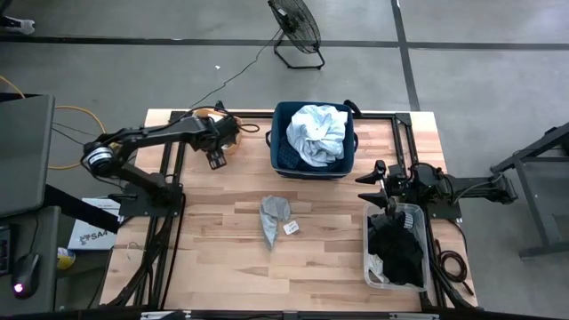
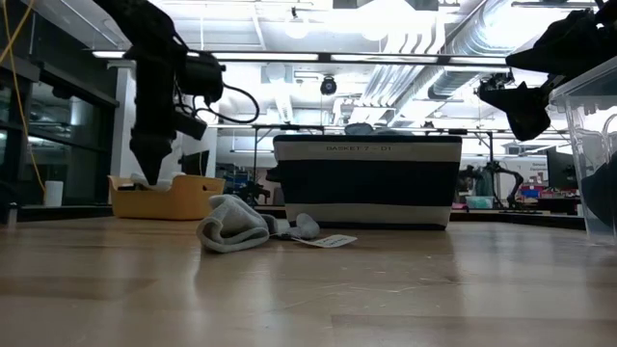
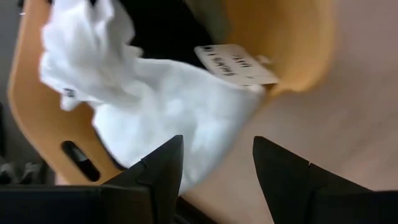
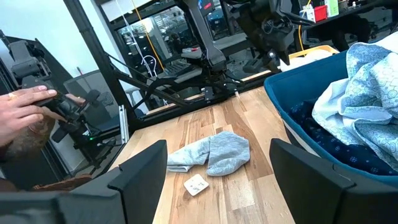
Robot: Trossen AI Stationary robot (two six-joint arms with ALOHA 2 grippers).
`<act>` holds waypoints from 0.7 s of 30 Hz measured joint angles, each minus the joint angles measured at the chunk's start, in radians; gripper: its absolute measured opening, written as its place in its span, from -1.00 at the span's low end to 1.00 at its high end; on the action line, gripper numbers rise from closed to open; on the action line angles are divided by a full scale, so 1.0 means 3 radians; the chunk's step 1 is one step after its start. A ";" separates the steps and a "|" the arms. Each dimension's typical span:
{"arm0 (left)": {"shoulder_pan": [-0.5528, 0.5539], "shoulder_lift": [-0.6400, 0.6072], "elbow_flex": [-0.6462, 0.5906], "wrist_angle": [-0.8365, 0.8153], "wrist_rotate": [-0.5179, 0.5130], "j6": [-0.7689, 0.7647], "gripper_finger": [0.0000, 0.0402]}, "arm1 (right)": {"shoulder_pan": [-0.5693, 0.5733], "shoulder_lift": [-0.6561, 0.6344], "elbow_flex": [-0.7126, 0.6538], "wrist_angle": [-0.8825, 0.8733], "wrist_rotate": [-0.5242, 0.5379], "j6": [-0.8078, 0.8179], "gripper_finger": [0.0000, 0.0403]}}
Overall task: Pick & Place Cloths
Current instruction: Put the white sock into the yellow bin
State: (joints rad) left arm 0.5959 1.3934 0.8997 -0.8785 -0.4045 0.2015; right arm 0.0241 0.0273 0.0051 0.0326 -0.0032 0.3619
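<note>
The grey-green sock (image 1: 274, 218) lies loose on the bare wood of the table (image 1: 222, 258), just in front of the navy fabric bin (image 1: 281, 133), with a small paper tag (image 1: 291, 228) beside it; nothing touches it, so by the look of things that piece is yet to be moved. Inside the bin, the pale blue-white shirt (image 1: 318, 133) is heaped on top of the dark-blue patterned shirt (image 1: 286, 156), which reads as work already done. Left of the bin sits the orange tub (image 1: 228, 133), and there the left gripper (image 3: 214, 165) hangs right at its rim with its fingers spread apart and holding nothing, a white piece (image 3: 168, 121) and something black bunched in the tub just beyond the fingertips. Right of the bin and nearer the front edge, a clear container (image 1: 418, 213) holds a pile of black pieces (image 1: 398, 249). The right gripper (image 4: 217, 171) waits by the bin's right side, above that container, fingers wide and empty, facing the sock. Judged from this, the sorting is well along but unfinished.
</note>
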 joint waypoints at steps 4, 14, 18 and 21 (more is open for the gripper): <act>0.0000 0.0029 0.0000 0.0077 -0.0201 0.0013 -0.11 | 0.0000 0.0000 0.0000 0.0000 0.0000 0.0001 0.37; 0.0000 0.0030 0.0000 0.0072 -0.0092 0.0013 -0.84 | 0.0000 -0.0001 0.0001 0.0000 0.0000 0.0000 0.37; 0.0000 0.0029 0.0000 0.0180 -0.0091 -0.0031 -0.96 | 0.0000 -0.0001 0.0000 0.0000 0.0000 0.0000 0.37; 0.0057 -0.0034 0.0009 0.0301 -0.0070 -0.0160 -0.98 | 0.0000 0.0000 0.0000 0.0001 -0.0001 0.0000 0.37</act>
State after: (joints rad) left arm 0.6129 1.3832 0.9024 -0.7881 -0.4255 0.1537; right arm 0.0241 0.0273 0.0051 0.0328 -0.0036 0.3618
